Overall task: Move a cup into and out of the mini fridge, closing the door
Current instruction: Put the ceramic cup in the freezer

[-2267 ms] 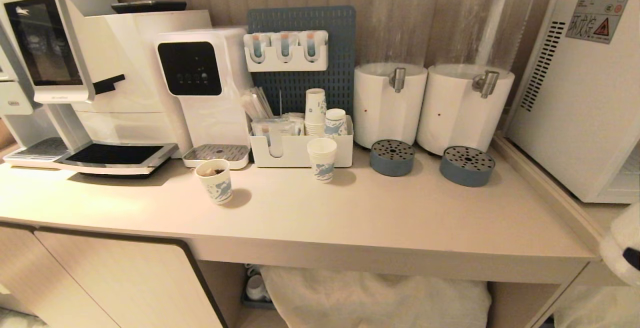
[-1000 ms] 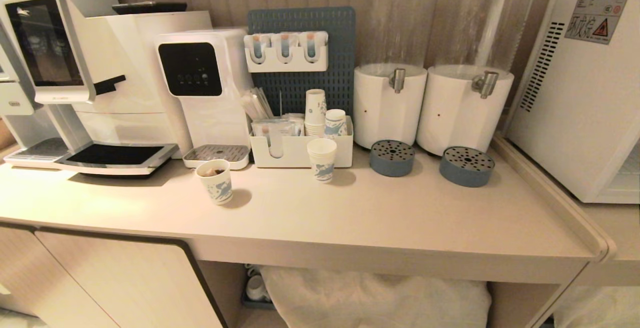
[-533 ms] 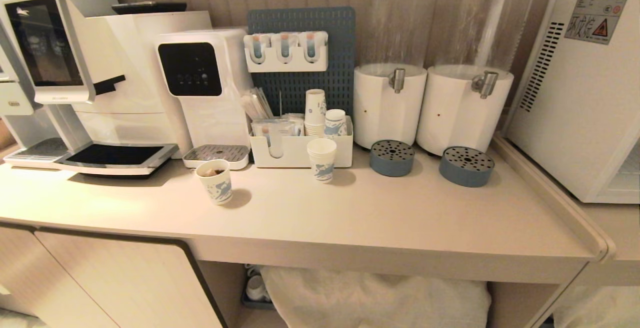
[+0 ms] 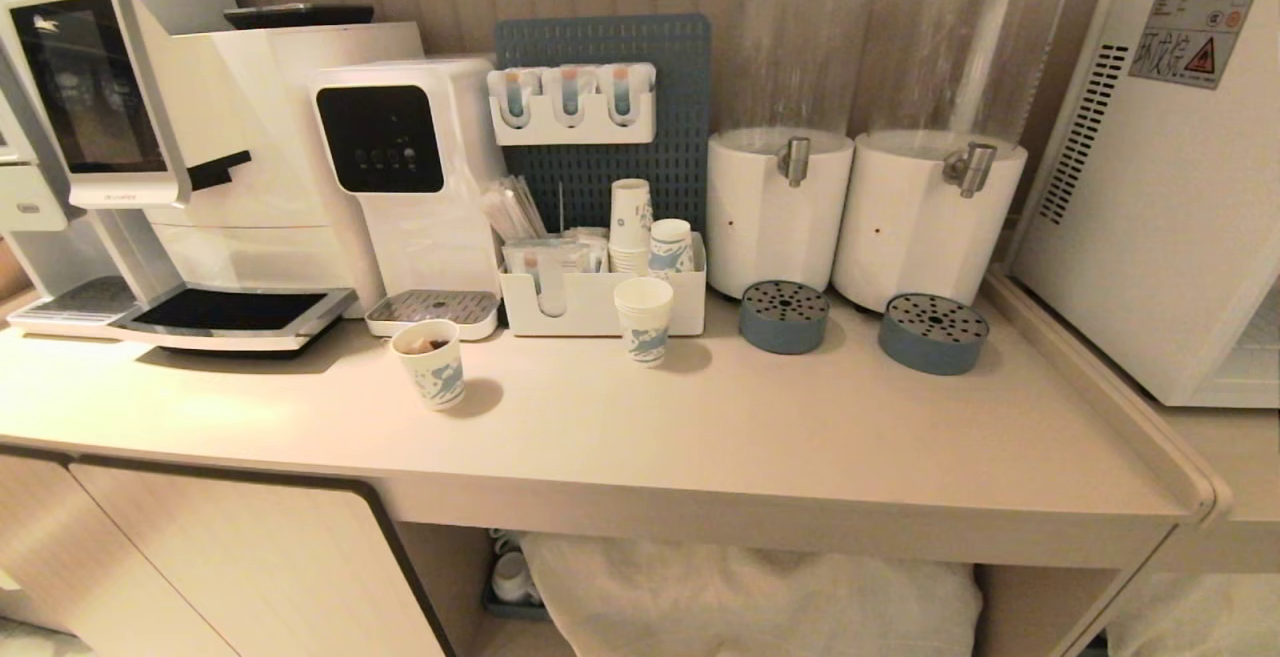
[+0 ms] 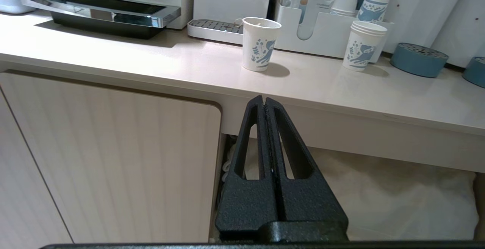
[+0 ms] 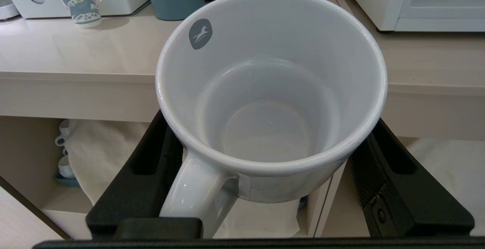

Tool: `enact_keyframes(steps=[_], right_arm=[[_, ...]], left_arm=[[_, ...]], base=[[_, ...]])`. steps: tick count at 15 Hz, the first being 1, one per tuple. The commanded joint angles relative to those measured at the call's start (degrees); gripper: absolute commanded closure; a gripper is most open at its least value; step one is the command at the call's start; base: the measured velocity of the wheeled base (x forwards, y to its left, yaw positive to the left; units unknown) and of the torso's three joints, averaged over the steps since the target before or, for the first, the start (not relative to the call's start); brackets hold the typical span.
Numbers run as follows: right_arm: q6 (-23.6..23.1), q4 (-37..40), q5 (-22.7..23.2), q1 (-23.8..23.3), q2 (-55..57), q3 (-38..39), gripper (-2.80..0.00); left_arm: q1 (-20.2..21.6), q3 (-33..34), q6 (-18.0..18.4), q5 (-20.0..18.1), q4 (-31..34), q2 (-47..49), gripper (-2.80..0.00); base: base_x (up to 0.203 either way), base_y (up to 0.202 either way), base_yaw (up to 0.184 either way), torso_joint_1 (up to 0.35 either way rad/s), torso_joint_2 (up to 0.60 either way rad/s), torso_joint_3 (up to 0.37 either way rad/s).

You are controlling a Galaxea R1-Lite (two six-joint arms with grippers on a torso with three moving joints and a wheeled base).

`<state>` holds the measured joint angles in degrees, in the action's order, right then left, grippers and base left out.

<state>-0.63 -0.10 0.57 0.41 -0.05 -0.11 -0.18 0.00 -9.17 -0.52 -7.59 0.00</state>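
The cup (image 6: 273, 71), a plain white mug with a loop handle, fills the right wrist view, mouth towards the camera and empty. My right gripper (image 6: 265, 135) is shut on it, with a black finger (image 6: 144, 173) on each side of its body, below the level of the counter's front edge. The mini fridge (image 4: 1170, 197) stands at the far right of the counter, its vent slots and warning sticker facing me. Its pale framed front (image 6: 439, 23) shows only partly, so I cannot tell how the door stands. My left gripper (image 5: 264, 99) is shut and empty, low before the cabinet.
On the counter (image 4: 800, 437) stand two printed paper cups (image 4: 430, 362) (image 4: 643, 319), a white organiser (image 4: 600, 297), two drink dispensers (image 4: 780, 197) with blue drip trays (image 4: 785, 315), a water dispenser (image 4: 400, 167) and a coffee machine (image 4: 150, 167). White cloth (image 4: 750, 597) lies under the counter.
A white shape at the head view's lower right edge has dropped out of the picture. Everything on the counter stands as before.
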Motion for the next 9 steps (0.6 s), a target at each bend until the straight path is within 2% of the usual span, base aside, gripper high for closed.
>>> enact_keyframes(steps=[1,9], right_arm=[[0.0,0.0,0.0,0.0,0.1,-0.1,0.00],[0.0,0.1,0.0,0.0,0.1,-0.2,0.00]], left_arm=[[0.0,2.3,-0.1,0.0,-0.1,-0.3,0.00],[0.0,2.3,0.0,0.0,-0.1,-0.3,0.00]], base=[[0.000,0.000,0.000,0.000,0.00,0.000],[0.000,0.000,0.000,0.000,0.00,0.000]])
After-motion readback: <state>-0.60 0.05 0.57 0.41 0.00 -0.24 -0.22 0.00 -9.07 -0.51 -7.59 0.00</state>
